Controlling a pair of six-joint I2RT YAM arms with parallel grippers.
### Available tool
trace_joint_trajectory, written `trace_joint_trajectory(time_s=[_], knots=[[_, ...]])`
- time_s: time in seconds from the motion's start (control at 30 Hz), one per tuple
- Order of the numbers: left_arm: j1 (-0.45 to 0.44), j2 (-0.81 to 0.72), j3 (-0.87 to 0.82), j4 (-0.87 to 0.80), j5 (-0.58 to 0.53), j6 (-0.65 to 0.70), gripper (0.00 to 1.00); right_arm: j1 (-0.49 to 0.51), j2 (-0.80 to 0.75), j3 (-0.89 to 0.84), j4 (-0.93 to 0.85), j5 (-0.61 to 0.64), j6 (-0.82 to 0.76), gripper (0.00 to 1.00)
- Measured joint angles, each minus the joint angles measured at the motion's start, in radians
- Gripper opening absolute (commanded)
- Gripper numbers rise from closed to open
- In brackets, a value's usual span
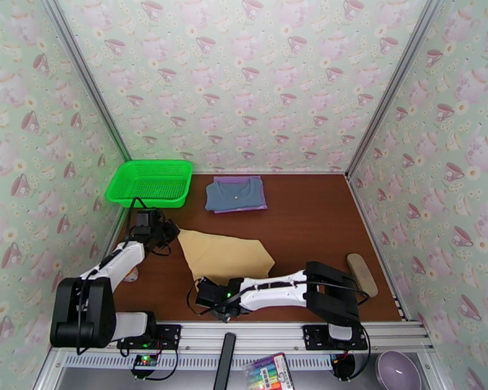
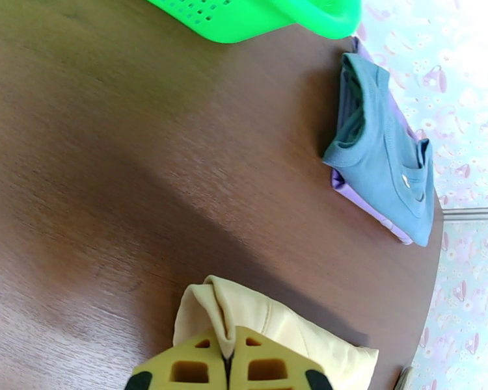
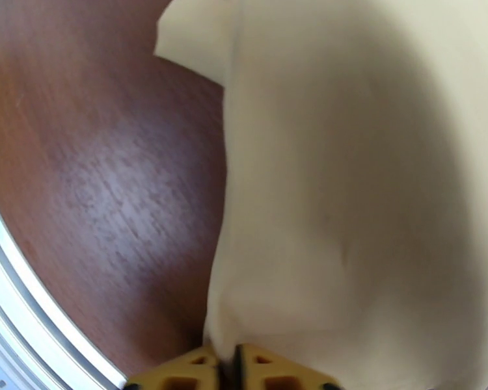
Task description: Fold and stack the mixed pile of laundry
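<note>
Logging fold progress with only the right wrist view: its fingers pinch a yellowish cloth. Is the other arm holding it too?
Observer: Yes, the left gripper is shut on the far left corner of the tan shirt.
Operator: Any garments already folded?
Observer: The slate-blue shirt lies folded on top of the purple shirt, at the far side of the table.
Operator: Where is the basket?
Observer: The green basket sits just left of that stack.
</note>
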Motion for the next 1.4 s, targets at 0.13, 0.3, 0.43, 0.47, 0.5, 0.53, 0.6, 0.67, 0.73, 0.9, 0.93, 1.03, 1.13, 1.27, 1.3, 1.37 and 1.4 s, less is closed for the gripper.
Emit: trace_joint_trajectory(time_s=[0.13,0.3,0.43,0.47,0.5,0.53,0.6,0.67,0.73,0.9,0.93,1.03,1.13,1.27,1.3,1.37,1.4], knots=[[0.0,-0.009,0.0,-0.011,0.001,0.0,0.0,0.0,-0.016,-0.006,0.002,0.005,0.011,0.0],[0.0,-0.011,0.014,-0.049,0.018,0.01,0.0,0.0,-0.111,-0.005,-0.05,0.039,-0.019,0.0],[-0.005,-0.04,0.108,-0.17,0.033,0.061,0.0,-0.015,-0.251,0.035,-0.157,0.089,-0.076,0.0],[-0.007,-0.052,0.138,-0.2,0.035,0.075,0.0,-0.023,-0.289,0.048,-0.179,0.101,-0.089,0.0],[-0.01,-0.071,0.184,-0.246,0.038,0.096,0.0,-0.037,-0.338,0.064,-0.206,0.113,-0.108,0.0],[-0.013,-0.085,0.226,-0.285,0.039,0.113,0.0,-0.053,-0.382,0.08,-0.229,0.125,-0.124,0.0],[-0.018,-0.127,0.337,-0.369,0.042,0.154,0.0,-0.097,-0.485,0.12,-0.275,0.146,-0.168,0.0],[-0.023,-0.166,0.437,-0.442,0.045,0.185,0.0,-0.14,-0.573,0.16,-0.307,0.159,-0.214,0.0],[-0.026,-0.207,0.531,-0.512,0.053,0.21,0.0,-0.181,-0.655,0.209,-0.34,0.171,-0.273,0.0],[-0.031,-0.298,0.684,-0.637,0.09,0.227,0.0,-0.222,-0.773,0.356,-0.436,0.176,-0.43,0.0],[-0.034,-0.312,0.699,-0.654,0.099,0.225,0.0,-0.223,-0.78,0.382,-0.454,0.176,-0.455,0.0],[-0.049,-0.344,0.739,-0.711,0.124,0.204,0.0,-0.223,-0.788,0.468,-0.512,0.176,-0.535,0.0],[-0.069,-0.355,0.779,-0.766,0.135,0.183,0.0,-0.223,-0.789,0.534,-0.565,0.172,-0.601,0.0],[-0.121,-0.365,0.81,-0.822,0.135,0.153,0.0,-0.223,-0.809,0.589,-0.616,0.151,-0.663,0.0],[-0.131,-0.368,0.814,-0.833,0.135,0.148,0.0,-0.223,-0.816,0.597,-0.624,0.147,-0.672,0.0],[-0.155,-0.374,0.83,-0.861,0.134,0.14,0.0,-0.223,-0.833,0.618,-0.639,0.141,-0.693,0.0],[-0.165,-0.376,0.841,-0.875,0.134,0.135,0.0,-0.223,-0.84,0.63,-0.645,0.137,-0.7,0.0]])
